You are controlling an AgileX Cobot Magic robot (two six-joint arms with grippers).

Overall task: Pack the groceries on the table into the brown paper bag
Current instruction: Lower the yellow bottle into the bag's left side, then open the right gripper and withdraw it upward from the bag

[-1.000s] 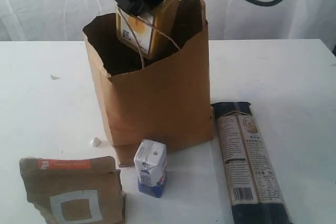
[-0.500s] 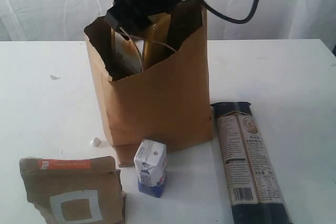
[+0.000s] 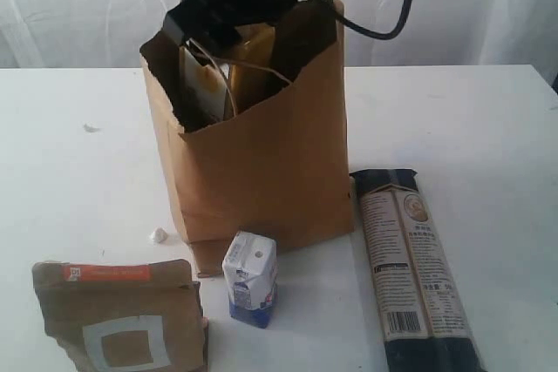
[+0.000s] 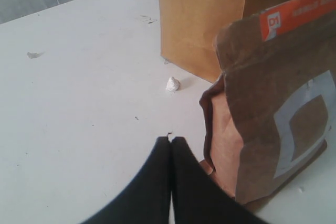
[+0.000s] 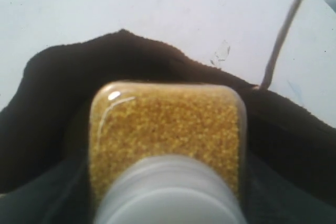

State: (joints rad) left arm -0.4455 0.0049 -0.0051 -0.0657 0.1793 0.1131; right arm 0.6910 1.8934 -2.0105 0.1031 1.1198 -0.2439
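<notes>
The bottle [image 3: 251, 65] hangs in the mouth of the bag [image 3: 261, 172], its lower part below the ragged rim and its yellow side and pale label showing above the near edge. The right gripper [image 3: 228, 23] grasps it from above, the black wrist filling the space over the opening. The bag stands upright about mid-table.

The right wrist view looks straight down the bottle [image 5: 165, 129]: a white cap, blurred and close, and beyond it the clear body packed with fine yellow grains, which the exterior view does not reveal. Around the bottle lies the bag's dark inside [image 5: 58, 108], and past its rim the white table [image 5: 105, 3] and the bag's brown cord handle. The fingers themselves cannot be made out there.

Just near of the bag stands the carton [image 3: 250, 279], upright. The pouch [image 3: 122, 324] sits at the near left, and the pasta pack [image 3: 414, 267] lies flat to the right of the bag, running near to far. A small white crumb [image 3: 158, 235] rests by the bag's left foot.

Only the left wrist view shows the left gripper [image 4: 170, 140]: clenched with nothing in it, low over the table [image 4: 79, 108], just beside the pouch [image 4: 278, 108], with the crumb [image 4: 172, 84] and the bag's base [image 4: 205, 19] beyond.
</notes>
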